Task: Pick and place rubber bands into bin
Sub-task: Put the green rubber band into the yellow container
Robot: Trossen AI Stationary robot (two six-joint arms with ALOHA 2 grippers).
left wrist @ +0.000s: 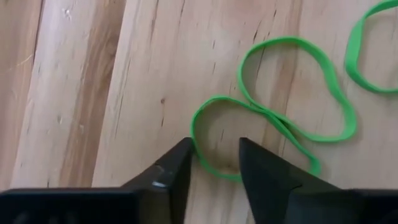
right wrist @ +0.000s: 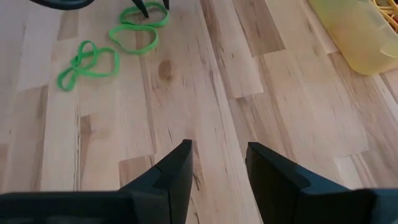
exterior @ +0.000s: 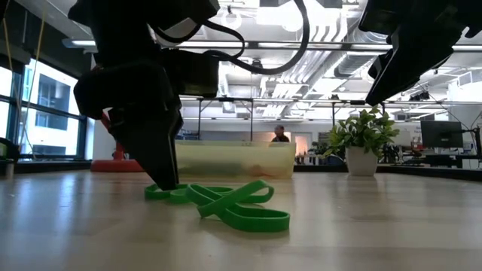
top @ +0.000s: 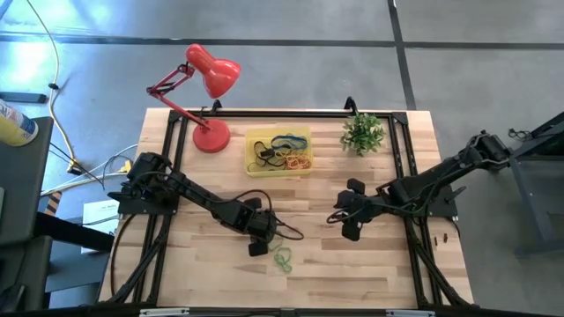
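Note:
Two green rubber bands [top: 282, 257] lie flat on the wood near the table's near edge, one twisted into a figure eight [left wrist: 280, 106] and the other [left wrist: 373, 56] beside it. My left gripper [left wrist: 214, 158] is open and points down at the table. Its fingertips straddle one end loop of the twisted band [exterior: 162, 192]. The yellow bin [top: 278, 151] stands toward the far edge and holds several dark and coloured bands. My right gripper [right wrist: 217, 155] is open and hovers above bare wood right of centre [top: 348, 216]. My left gripper comes from above, pointing down, with a strand of the twisted green band's end loop [left wrist: 214, 169] crossing the gap between its fingers. One fingertip [left wrist: 183, 149] stands right at the loop's edge. Whether either finger touches the band, I cannot tell. The band lies flat on the table.
A red desk lamp [top: 211, 88] stands at the far left corner and a small potted plant [top: 363, 132] right of the bin. A black frame [top: 291, 112] runs along the far and side edges. Bare wood lies between the bands and the bin.

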